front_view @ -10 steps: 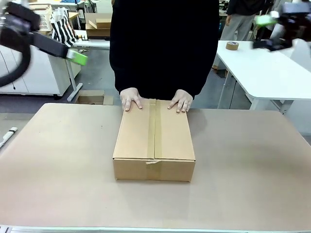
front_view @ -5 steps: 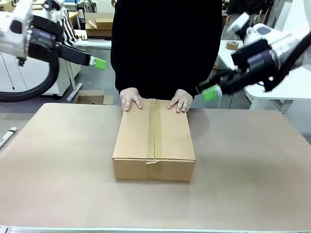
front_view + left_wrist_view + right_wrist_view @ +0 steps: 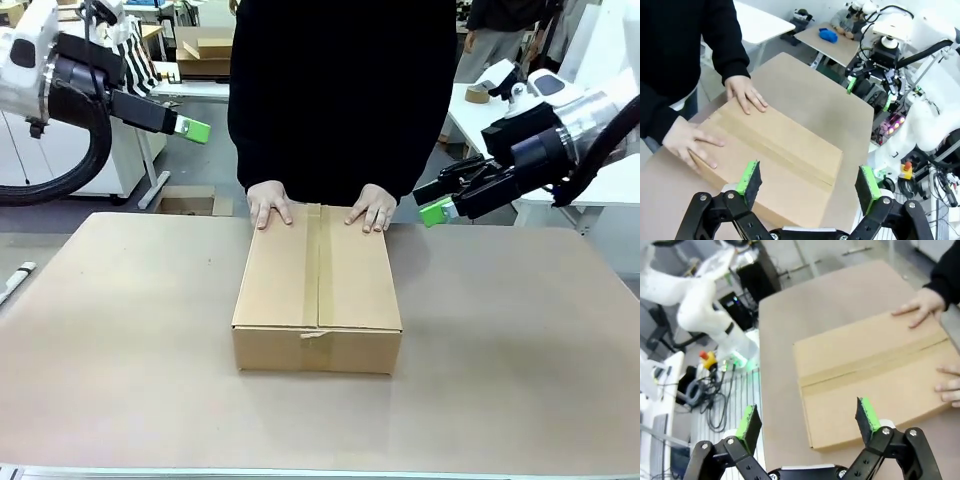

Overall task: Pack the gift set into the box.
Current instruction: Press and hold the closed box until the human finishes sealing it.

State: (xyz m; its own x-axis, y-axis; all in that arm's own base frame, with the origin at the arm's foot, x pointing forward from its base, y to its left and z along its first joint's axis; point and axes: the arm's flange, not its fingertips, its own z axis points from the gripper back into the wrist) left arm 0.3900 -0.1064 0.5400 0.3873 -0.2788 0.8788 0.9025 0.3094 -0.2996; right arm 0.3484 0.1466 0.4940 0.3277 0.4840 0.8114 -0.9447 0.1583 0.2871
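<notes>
Left claw (image 3: pixel 196 130) and right claw (image 3: pixel 436 210) are hovering open either side of the rectangular, taped cardboard box (image 3: pixel 318 285) on the bench (image 3: pixel 120 340).

No lettering, label, brand or number can be read in any view. The top and front face of the box (image 3: pixel 318 285) are plain brown cardboard. In the left wrist view, a small pale mark on the body of the right end effector (image 3: pixel 869 93) is too small to make out.
</notes>
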